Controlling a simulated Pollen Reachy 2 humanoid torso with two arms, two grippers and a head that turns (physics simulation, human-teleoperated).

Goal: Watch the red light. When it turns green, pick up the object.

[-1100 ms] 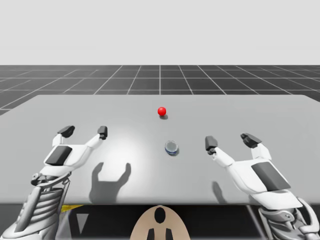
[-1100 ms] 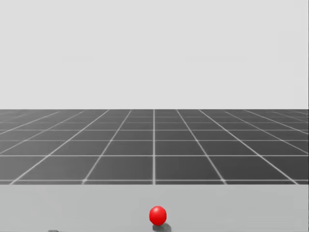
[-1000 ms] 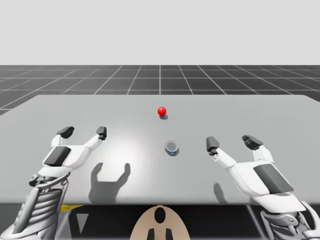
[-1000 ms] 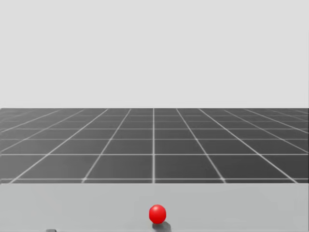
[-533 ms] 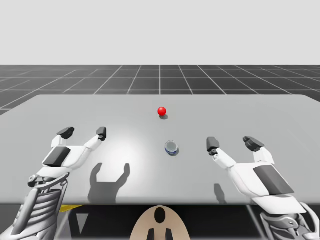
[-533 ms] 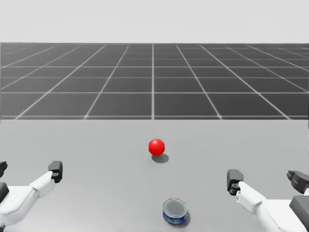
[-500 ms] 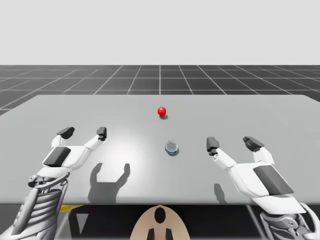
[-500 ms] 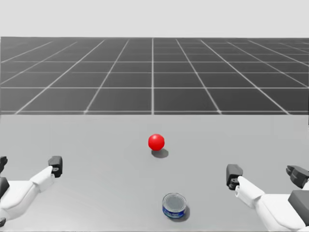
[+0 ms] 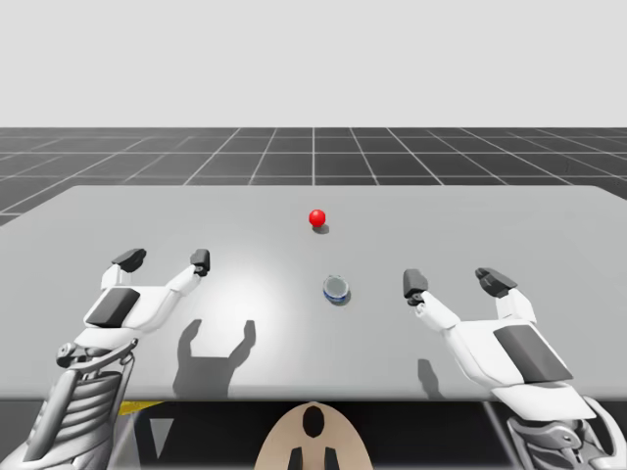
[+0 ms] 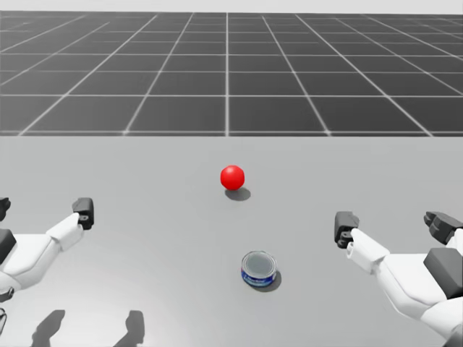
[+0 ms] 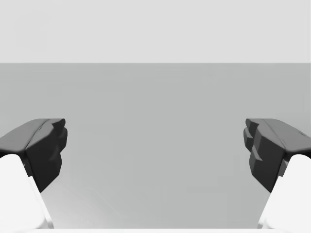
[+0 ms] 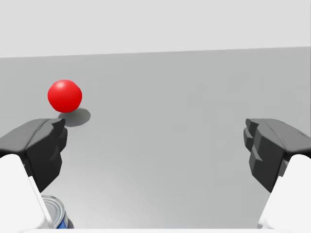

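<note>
A red ball light (image 9: 316, 217) (image 10: 232, 177) (image 12: 64, 95) glows red on the grey table (image 9: 490, 230), past its middle. Nearer me stands a small round can (image 9: 336, 289) (image 10: 258, 269) with a silver lid and blue side. My left gripper (image 9: 165, 259) (image 10: 40, 207) (image 11: 155, 150) hovers open over the left of the table, well left of the can. To the can's right my right gripper (image 9: 453, 282) (image 10: 394, 223) (image 12: 155, 150) is open as well; the can (image 12: 54, 213) sits beside its left finger, the light ahead of that finger.
The table's far edge (image 10: 231, 136) runs behind the light, with a dark gridded floor (image 10: 231, 72) beyond. Bare tabletop lies around the can and between both grippers.
My head has turned downward, so the can and both grippers sit higher in the head view. The light stays red. The arms have barely moved.
</note>
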